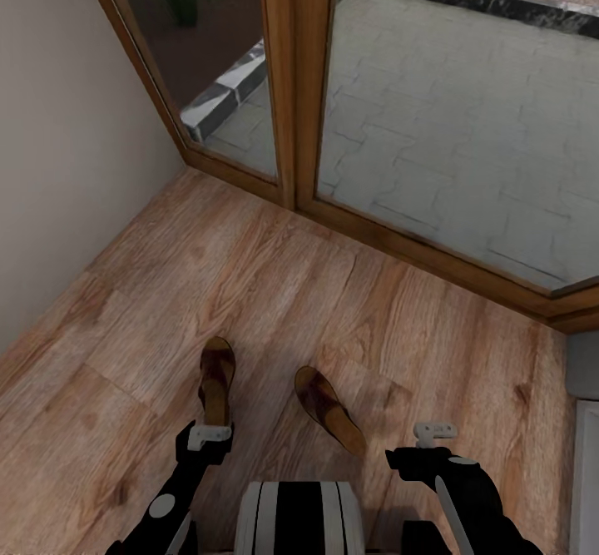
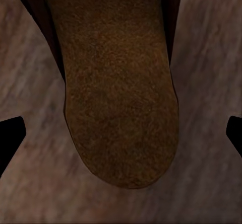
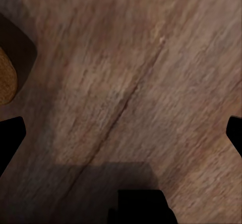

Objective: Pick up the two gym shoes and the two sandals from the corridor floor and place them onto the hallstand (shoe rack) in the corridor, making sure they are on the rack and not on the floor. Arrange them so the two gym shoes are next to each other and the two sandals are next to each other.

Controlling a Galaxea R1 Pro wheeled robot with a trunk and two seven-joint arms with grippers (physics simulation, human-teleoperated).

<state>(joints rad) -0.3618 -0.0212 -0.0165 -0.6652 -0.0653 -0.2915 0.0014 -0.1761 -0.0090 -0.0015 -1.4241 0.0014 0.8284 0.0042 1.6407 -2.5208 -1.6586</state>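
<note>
Two dark brown sandals lie on the wood-plank corridor floor (image 1: 274,289) just ahead of me. My left gripper (image 1: 208,436) hovers over the heel end of the left sandal (image 1: 216,376). In the left wrist view that sandal's tan insole (image 2: 121,93) lies between the wide-open fingertips (image 2: 10,143), apart from them. The right sandal (image 1: 329,409) lies angled between my arms. My right gripper (image 1: 435,432) hangs open over bare floor to its right, and a sliver of that sandal (image 3: 5,78) shows in the right wrist view. The gym shoes are out of view.
Wood-framed glass doors (image 1: 299,81) close the corridor ahead, with paving outside. A beige wall (image 1: 66,122) runs along the left. A light-grey corner (image 1: 584,422) shows at the right border, too little to tell whether it is the hallstand.
</note>
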